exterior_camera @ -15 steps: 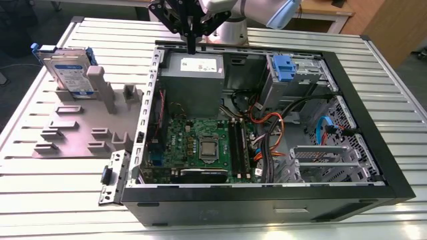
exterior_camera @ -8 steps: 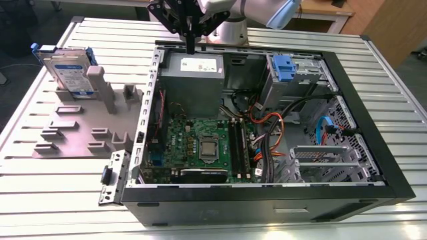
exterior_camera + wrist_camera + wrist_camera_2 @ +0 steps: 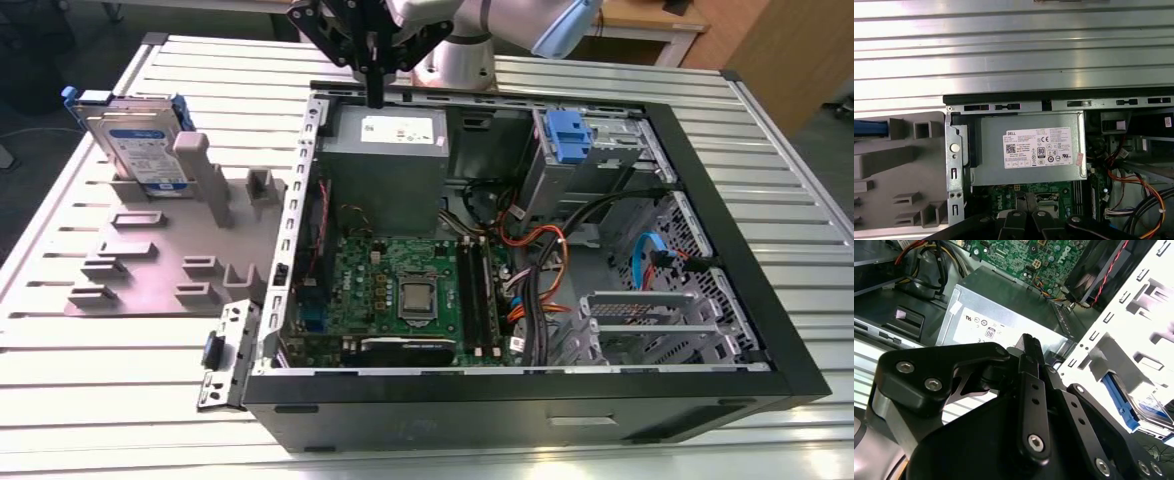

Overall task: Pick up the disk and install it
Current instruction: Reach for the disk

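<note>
The disk (image 3: 134, 140), a silver-grey drive with a white-and-blue label in a blue bracket, stands upright in a grey holder (image 3: 160, 260) at the exterior view's left, outside the computer case. Its blue bracket and label (image 3: 1149, 407) show in the second wrist view, and its blue edge (image 3: 869, 128) in the first wrist view. My gripper (image 3: 378, 92) hangs over the case's back edge above the power supply (image 3: 387, 150), well to the right of the disk. Its black fingers (image 3: 1029, 347) are shut together with nothing between them.
The open computer case (image 3: 747, 300) lies on a slatted metal table (image 3: 80, 400). Inside are the green motherboard (image 3: 400, 290), bundled cables (image 3: 547, 250), and a grey drive cage carrying a fixed blue handle (image 3: 567, 135). The holder has several raised grey blocks.
</note>
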